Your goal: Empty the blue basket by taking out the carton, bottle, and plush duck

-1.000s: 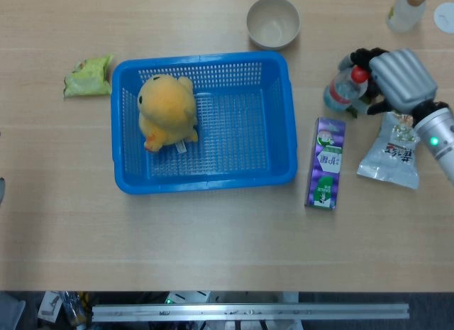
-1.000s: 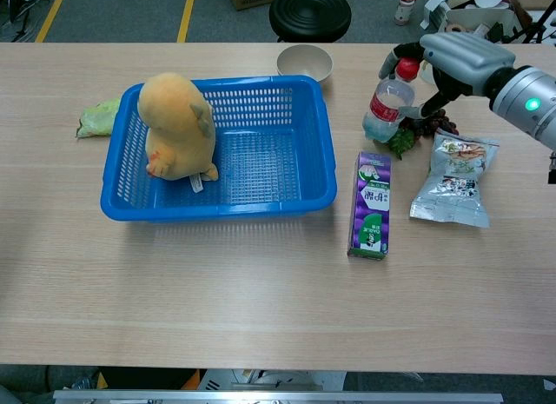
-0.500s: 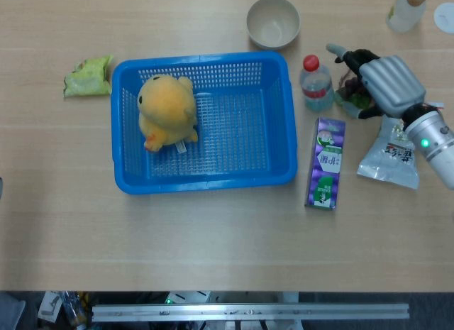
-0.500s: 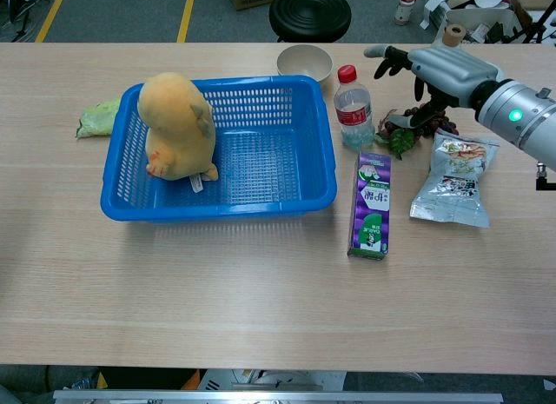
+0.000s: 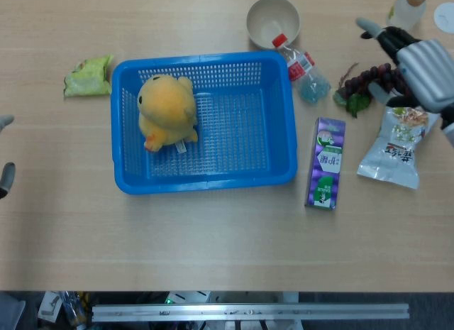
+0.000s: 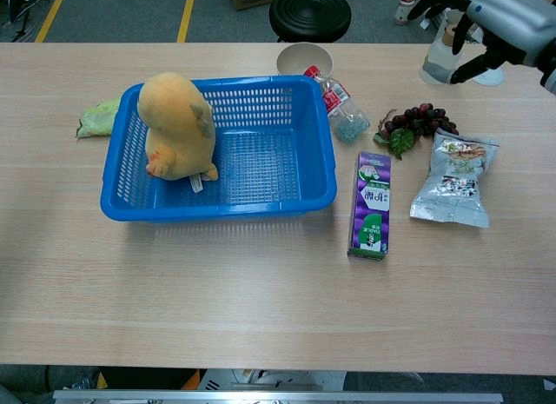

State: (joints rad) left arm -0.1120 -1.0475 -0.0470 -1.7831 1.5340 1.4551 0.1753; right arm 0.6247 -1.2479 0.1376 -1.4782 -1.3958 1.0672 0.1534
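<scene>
The right robot hand [image 6: 491, 17] hovers released at two o'clock; the clear red-capped plastic bottle [image 5: 299, 62] lies toppled beside the blue plastic basket [image 5: 277, 117]. Only fingertips of the left robot hand [image 5: 6, 175] show at nine o'clock, so I cannot tell its grip.

Right hand [image 5: 418, 64] let go of the bottle [image 5: 298, 64] and pulled up and away, fingers now spread, holding nothing. Bottle went from gripped, to upright 0.5 s ago, to tipped on its side on the worktop [image 5: 213, 245], well left of that hand. Left hand [image 5: 4, 175] stayed at frame edge.
</scene>
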